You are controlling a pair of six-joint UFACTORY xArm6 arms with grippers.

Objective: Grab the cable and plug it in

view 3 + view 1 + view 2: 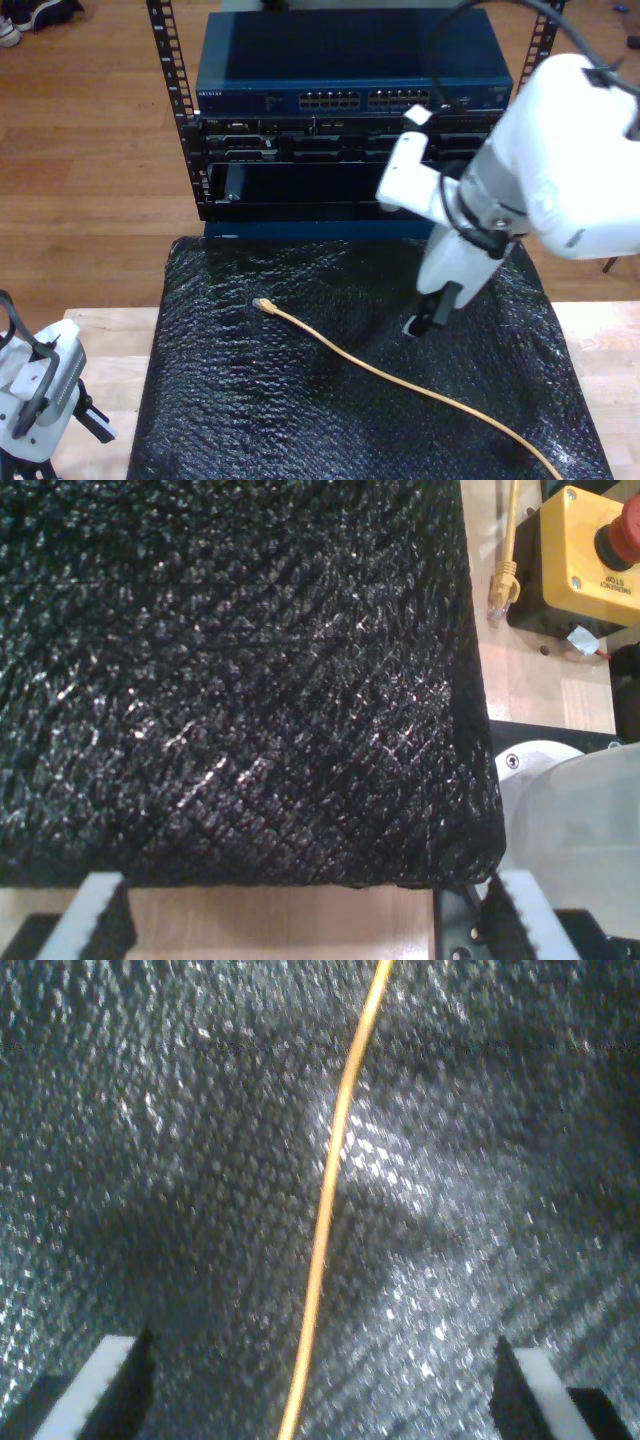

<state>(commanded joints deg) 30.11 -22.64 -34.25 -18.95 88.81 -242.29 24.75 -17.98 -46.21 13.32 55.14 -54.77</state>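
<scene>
My second gripper hangs above the cable with its fingers apart, one on each side of the orange-yellow line, nothing between them yet. The cable lies on the black bubble-wrap mat; in the exterior view it runs from its plug, at about 10 o'clock of the mat's centre, down toward 5 o'clock. Risk, as judged: the grasp point sits well along the cable, far from the plug, so a pick here leaves a long limp tail and the plug swings free, hard to aim at the switch ports in the rack at 12 o'clock. The thin cable may also slip or roll on closing, and the soft mat could snag a fingertip. The second arm reaches in from the exterior view's right, wrist pitched steeply down. My first gripper rests near the mat's corner over the table, fingers apart, empty, beside a yellow stop-button box and another yellow cable end.
</scene>
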